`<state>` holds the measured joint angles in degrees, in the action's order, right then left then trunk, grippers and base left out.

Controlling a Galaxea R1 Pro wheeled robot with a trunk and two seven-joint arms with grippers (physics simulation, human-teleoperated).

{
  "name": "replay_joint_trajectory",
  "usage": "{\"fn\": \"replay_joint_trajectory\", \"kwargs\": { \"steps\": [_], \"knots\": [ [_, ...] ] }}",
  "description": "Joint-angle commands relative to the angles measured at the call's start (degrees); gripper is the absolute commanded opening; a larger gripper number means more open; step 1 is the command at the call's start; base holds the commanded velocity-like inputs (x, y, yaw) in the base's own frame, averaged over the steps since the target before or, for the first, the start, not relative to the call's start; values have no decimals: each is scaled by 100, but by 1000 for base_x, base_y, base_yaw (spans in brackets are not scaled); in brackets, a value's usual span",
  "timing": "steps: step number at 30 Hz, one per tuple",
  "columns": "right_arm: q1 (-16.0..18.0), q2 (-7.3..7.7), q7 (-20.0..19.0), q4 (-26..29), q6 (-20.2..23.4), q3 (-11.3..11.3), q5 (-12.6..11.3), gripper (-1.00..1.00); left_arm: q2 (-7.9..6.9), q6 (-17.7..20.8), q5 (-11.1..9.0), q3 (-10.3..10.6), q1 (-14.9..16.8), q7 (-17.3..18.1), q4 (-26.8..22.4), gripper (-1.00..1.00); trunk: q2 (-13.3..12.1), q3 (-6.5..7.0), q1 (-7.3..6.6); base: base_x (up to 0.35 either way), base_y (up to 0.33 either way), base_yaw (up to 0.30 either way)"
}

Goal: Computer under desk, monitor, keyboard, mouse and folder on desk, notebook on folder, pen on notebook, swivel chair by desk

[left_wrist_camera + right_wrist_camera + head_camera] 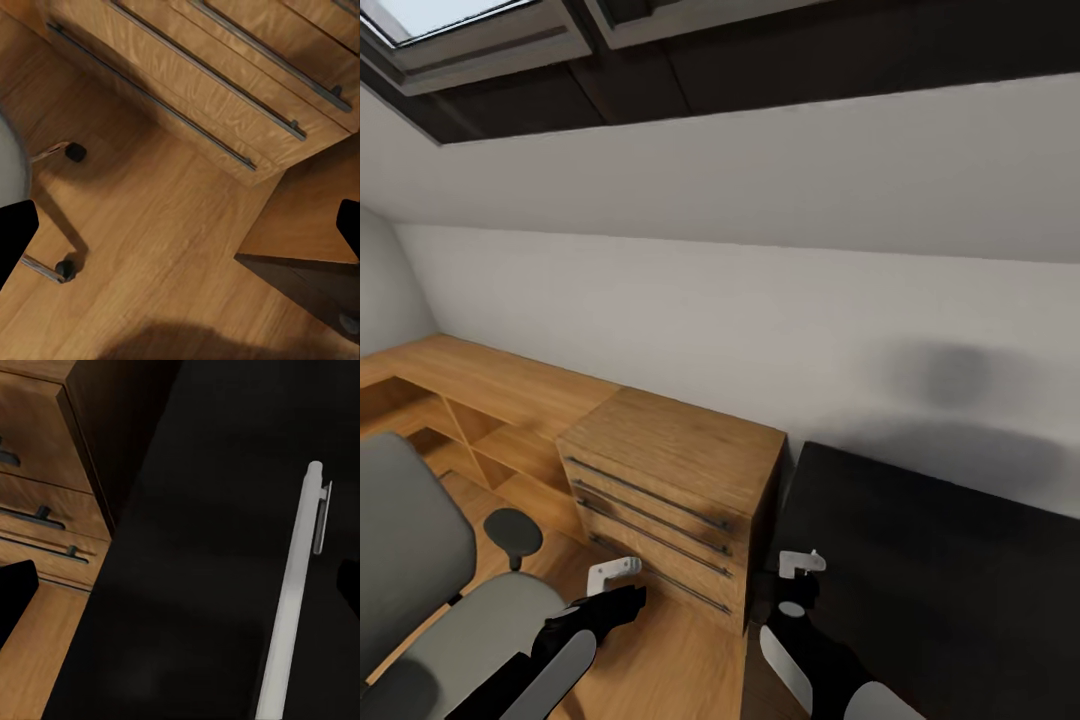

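So the thin pale grey pen (294,600) is lying flat on the glossy black desk top (187,585), well in from the desk edge next to the light oak drawer unit with long bar handles (670,495). Its long axis runs roughly parallel to that edge, clip end pointing away from the right gripper (801,562). No writing readable on it. Right gripper hovers over the desk, jaws spread, holding nothing. Left gripper (613,572) is spread and empty too, over the wood plank floor (165,247) between the grey upholstered swivel chair (420,580) and the drawers.

Glossy black desk (940,560); grained oak drawers (670,500), metal bar handles; grey cloth swivel chair (420,590)
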<state>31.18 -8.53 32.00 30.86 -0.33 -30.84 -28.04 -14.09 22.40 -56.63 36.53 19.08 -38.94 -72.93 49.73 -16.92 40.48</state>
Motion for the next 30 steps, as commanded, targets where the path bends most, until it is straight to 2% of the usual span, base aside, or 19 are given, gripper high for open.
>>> {"fn": "replay_joint_trajectory", "kwargs": {
  "steps": [1, 5, 12, 24, 30],
  "knots": [
    [7, 23, 41, -28, -3, -39, -57, 100, -6, 10, -36, 17, 8, -41, -9, 100, 6, -8, 2, 89, 0, 0],
    [8, 84, 36, -73, -2, -30, -67, 100, -6, 23, -40, 12, 8, -37, -32, 100, 6, -8, 2, 34, 0, 0],
    [10, 138, 31, -91, -2, -27, -74, 100, -25, 19, -77, -26, 8, -57, -488, 100, 6, -8, 2, 8, 0, 0],
    [11, 199, 27, -97, 6, -24, -83, 100, -23, 18, -85, -4, 8, -61, -621, 100, 487, -223, 266, 0, 0, 0],
    [9, 224, 33, -93, 24, 12, -95, 100, -25, 18, -85, -2, 8, -65, -625, 100, 487, -223, 266, 0, 0, 0]
  ]
}}
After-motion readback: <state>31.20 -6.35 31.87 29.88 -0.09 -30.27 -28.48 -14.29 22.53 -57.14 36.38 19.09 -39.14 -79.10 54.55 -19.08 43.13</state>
